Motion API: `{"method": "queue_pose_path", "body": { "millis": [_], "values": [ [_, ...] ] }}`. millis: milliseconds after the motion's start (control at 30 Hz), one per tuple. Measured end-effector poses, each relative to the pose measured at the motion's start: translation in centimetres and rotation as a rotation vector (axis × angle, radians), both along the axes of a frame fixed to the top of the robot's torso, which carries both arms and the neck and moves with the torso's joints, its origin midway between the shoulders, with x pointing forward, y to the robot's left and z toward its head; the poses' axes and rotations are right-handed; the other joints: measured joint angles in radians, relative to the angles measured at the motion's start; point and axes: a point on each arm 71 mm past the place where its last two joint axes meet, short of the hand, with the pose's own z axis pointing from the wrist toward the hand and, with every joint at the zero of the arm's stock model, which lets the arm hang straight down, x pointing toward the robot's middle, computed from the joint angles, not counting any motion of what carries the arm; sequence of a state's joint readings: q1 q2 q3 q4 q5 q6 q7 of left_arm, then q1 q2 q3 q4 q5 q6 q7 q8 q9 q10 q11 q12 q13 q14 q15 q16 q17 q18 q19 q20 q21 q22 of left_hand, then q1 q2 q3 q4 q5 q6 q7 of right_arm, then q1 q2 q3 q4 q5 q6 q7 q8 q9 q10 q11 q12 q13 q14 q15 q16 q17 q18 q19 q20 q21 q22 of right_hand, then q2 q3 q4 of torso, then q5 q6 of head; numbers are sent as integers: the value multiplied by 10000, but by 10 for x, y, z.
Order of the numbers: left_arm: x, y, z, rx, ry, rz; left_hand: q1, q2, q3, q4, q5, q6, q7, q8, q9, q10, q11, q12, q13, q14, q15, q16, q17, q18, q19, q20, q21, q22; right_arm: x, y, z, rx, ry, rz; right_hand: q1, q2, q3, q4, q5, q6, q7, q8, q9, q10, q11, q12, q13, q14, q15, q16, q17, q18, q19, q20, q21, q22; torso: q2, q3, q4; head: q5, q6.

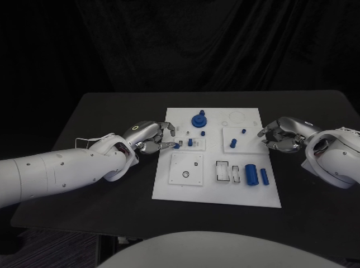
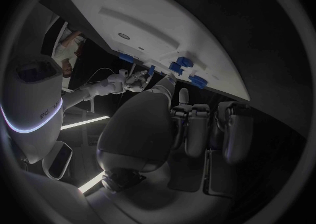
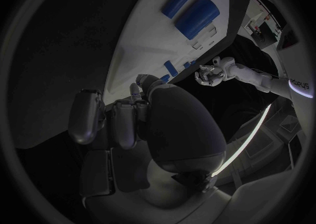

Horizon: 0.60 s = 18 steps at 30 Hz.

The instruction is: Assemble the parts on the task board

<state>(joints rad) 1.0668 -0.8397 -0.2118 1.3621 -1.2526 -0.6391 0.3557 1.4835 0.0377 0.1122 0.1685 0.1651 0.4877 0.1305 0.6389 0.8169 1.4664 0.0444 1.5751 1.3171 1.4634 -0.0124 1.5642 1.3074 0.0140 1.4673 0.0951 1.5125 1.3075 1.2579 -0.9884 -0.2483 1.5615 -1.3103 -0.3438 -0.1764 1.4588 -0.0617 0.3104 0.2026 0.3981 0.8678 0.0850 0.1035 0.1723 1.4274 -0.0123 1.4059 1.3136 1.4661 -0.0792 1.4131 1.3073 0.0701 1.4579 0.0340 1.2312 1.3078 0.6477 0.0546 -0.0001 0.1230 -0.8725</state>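
The task board (image 1: 214, 192) is a white rectangular plate lying flat in the middle of the black table, with several raised white square blocks and shallow recesses across its surface. At its far edge a round blue part (image 1: 199, 119) stands upright (a wide base with a narrower top), and just nearer lie two small blue pegs (image 1: 190, 142), while another pair of small blue pieces (image 1: 234, 143) stands on the white block toward the right. In the near right corner two blue cylinders lie side by side, the thicker one (image 1: 251, 173) beside the thinner one (image 1: 264, 176), next to a rectangular slot (image 1: 222, 171).
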Motion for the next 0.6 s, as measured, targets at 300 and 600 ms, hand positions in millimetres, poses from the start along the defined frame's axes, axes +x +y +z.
{"method": "queue_pose_path", "body": {
  "millis": [300, 600],
  "values": [
    [1, -5, -6, 128, 418, -179, 1, -1, 108, 107, 0, 330, -38, -81, -335, 0, 0, 1, 0, 0, 0, 0, 0, 0, 0, 0, 0, 0, 0, 0, 0, 0, 3, 2, -38, 38, 0, 0, 0, 0, 0, 0, -4, 0, 0, 11, 1, 0, 0, 0, 0, 0, 0, 0, 0, 2, 3, 0, -5, 15, 0],
    [-1, -6, -14, 286, 966, -307, 1, -1, 126, 238, 0, 741, -49, -299, -744, -1, 1, 2, 0, 0, 0, 0, -1, 0, 0, 0, 0, -1, 0, 0, 0, 5, -3, 4, -37, 38, 0, 0, 0, 0, 0, 0, -4, 0, 0, 11, 1, 0, -1, 0, 0, 0, 0, 0, 0, 1, 4, 4, -16, 23, 0]
  ]
}}
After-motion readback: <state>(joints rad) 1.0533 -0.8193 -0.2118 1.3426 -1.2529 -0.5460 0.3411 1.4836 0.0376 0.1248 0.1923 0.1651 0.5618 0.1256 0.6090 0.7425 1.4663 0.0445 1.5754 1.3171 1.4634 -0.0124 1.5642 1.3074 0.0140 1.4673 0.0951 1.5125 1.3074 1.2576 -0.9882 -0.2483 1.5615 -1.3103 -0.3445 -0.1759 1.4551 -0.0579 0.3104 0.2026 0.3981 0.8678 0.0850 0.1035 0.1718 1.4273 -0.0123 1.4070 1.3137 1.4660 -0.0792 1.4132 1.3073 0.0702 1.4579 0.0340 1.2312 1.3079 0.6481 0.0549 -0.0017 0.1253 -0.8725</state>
